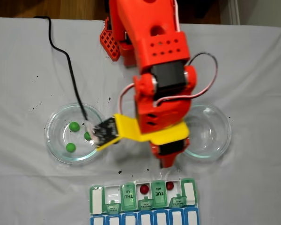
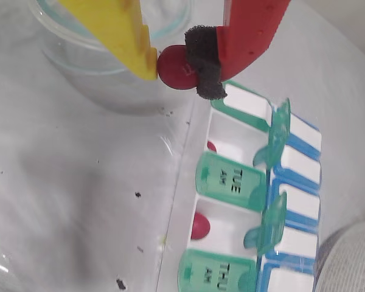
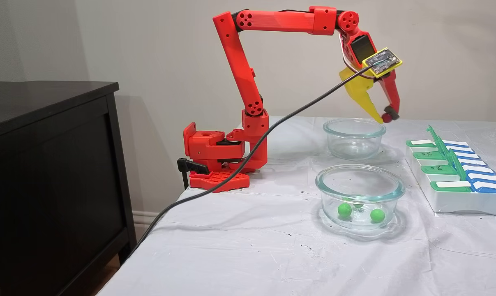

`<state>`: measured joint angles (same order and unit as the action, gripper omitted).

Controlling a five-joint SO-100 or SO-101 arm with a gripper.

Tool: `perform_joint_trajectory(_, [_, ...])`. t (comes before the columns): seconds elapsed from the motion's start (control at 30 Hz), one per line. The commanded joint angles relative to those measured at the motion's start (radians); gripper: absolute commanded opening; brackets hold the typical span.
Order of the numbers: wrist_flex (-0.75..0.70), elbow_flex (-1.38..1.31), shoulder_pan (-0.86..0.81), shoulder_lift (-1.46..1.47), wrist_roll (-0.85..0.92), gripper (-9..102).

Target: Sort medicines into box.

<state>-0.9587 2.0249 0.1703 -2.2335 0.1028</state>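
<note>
Between claw (image 2: 177, 68) tips: dark red pill (image 2: 175, 68), pinched tight, above table beside pill box (image 2: 240, 182).

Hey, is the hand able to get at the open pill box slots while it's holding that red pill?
Probably yes. The hand grips a red pill above the table beside the pill box, and the open slots there have their lids flipped up, with nothing in between.
</note>
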Motion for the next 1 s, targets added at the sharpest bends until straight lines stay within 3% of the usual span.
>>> perform_joint_trajectory(0.0, [0.038,-0.106,-0.087,-0.018,0.02,0])
perform_joint_trajectory(0.37, [0.135,-0.163,-0.27,0.135,0.117,0])
perform_joint_trajectory(0.67, [0.123,-0.178,-0.298,0.204,0.173,0])
perform_joint_trajectory(0.97, [0.273,-0.193,-0.313,0.301,0.19,0])
